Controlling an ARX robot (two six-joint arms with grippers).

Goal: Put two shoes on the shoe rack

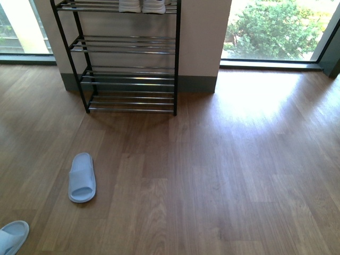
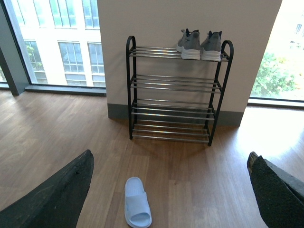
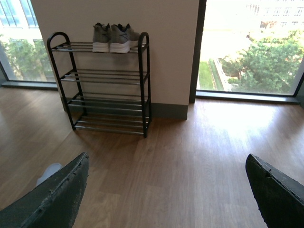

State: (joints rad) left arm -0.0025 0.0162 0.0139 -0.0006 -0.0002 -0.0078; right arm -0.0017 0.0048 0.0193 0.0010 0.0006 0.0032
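A black shoe rack (image 1: 127,58) (image 2: 175,90) (image 3: 107,83) with chrome bar shelves stands against the wall. Two grey sneakers (image 2: 199,45) (image 3: 114,38) sit side by side on its top shelf; the front view catches only their white soles (image 1: 142,6). One pale blue slide sandal (image 1: 82,177) (image 2: 137,203) lies on the wood floor in front of the rack. A second blue sandal (image 1: 11,237) pokes in at the front view's lower left corner. My left gripper (image 2: 171,190) hangs open above the floor, pointing forward at the rack. My right gripper (image 3: 166,190) is open over bare floor, with a sandal tip (image 3: 48,172) beside one finger.
Large windows (image 1: 276,29) flank the white wall section (image 1: 204,37) behind the rack. Wood plank floor (image 1: 223,175) stretches wide to the right of the sandals. Neither arm shows in the front view.
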